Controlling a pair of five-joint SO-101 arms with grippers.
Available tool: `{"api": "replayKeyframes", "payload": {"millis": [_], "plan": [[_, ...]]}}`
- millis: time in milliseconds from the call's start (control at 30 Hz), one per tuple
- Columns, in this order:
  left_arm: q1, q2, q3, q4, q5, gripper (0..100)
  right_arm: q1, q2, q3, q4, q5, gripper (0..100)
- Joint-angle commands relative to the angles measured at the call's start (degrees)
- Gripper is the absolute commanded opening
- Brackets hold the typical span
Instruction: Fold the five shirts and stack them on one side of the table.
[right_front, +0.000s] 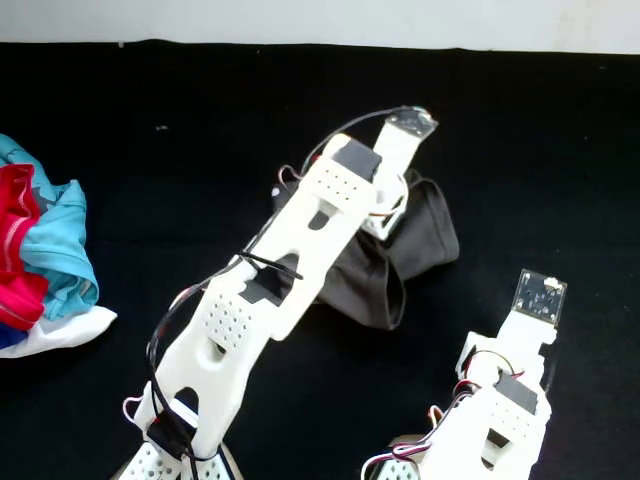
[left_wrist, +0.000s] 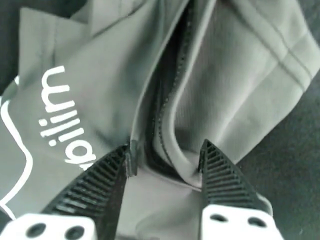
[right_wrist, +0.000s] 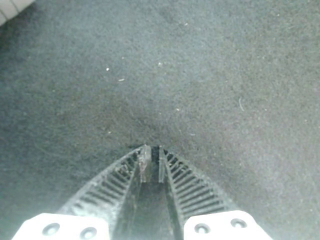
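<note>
The left gripper (left_wrist: 166, 152), jaws spread, straddles a fold of the crumpled dark-grey fabric shirt (left_wrist: 240, 75) mid-frame; it should pinch one hem only. The right gripper (right_wrist: 151, 155) sits pressed together.

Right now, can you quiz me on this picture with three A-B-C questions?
1. Where is the colourful shirt pile?
A) at the table's left edge
B) under the right arm
C) hanging from an arm

2. What colour is the shirt below the left end effector?
A) yellow
B) dark grey
C) pink

3. How is the right end effector?
A) wide open
B) clamped on a shirt
C) shut over bare table

Answers:
1 A: the high view shows it heaped there.
2 B: the left wrist view shows grey cloth.
3 C: it is closed on nothing, with only table beneath.
</note>
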Motion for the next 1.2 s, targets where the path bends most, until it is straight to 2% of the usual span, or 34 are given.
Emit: {"api": "replayKeyframes", "payload": {"millis": [0,400,467,567,667,1000,1167], "plan": [[-1.5,-3.8,-1.5,0.9,0.4,21,-0.5,0.0,0.5,-0.9,-0.2,5.5],[0.3,0.3,-1.8,-2.0,0.4,20,-0.5,0.0,0.5,-0.9,-0.2,5.5],[0.9,0.2,-1.9,-4.2,0.4,14,-0.5,0.0,0.5,-0.9,-0.2,5.5],[1.3,0.2,-1.9,-7.7,0.4,0,-0.5,0.0,0.5,-0.9,-0.2,5.5],[1.3,0.2,-2.6,-9.4,0.4,1,-0.5,0.0,0.5,-0.9,-0.2,5.5],[0.9,0.7,-19.3,-8.5,0.4,1,-0.5,0.0,0.5,-0.9,-0.2,5.5],[1.0,1.0,-19.2,-16.1,0.4,1,-0.5,0.0,0.5,-0.9,-0.2,5.5]]}}
